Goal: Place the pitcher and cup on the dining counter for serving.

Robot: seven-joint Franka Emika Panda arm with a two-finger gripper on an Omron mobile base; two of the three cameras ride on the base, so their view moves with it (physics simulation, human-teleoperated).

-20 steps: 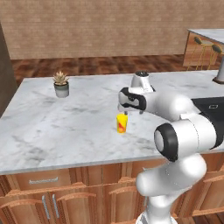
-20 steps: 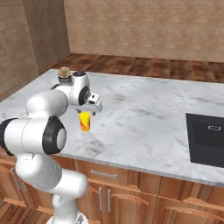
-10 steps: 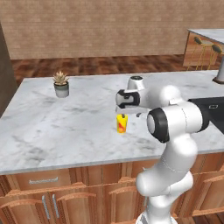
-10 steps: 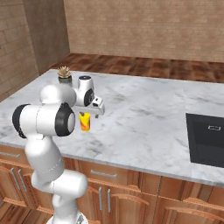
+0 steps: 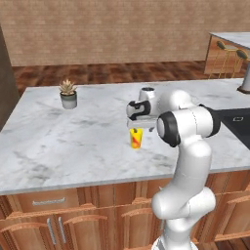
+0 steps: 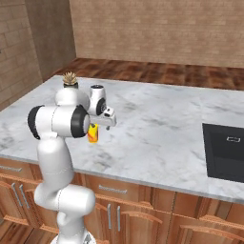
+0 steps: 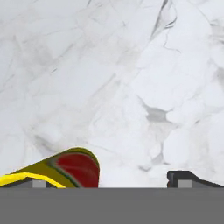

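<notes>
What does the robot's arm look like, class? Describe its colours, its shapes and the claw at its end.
The arm is glossy white, built of thick rounded segments that bulge at each bend. Dark, near-black rings and round caps mark the joints. At its end sits a blocky white hand with a dark band, carrying the claw. In the hand view the claw's finger tips are small, dark and squared.
</notes>
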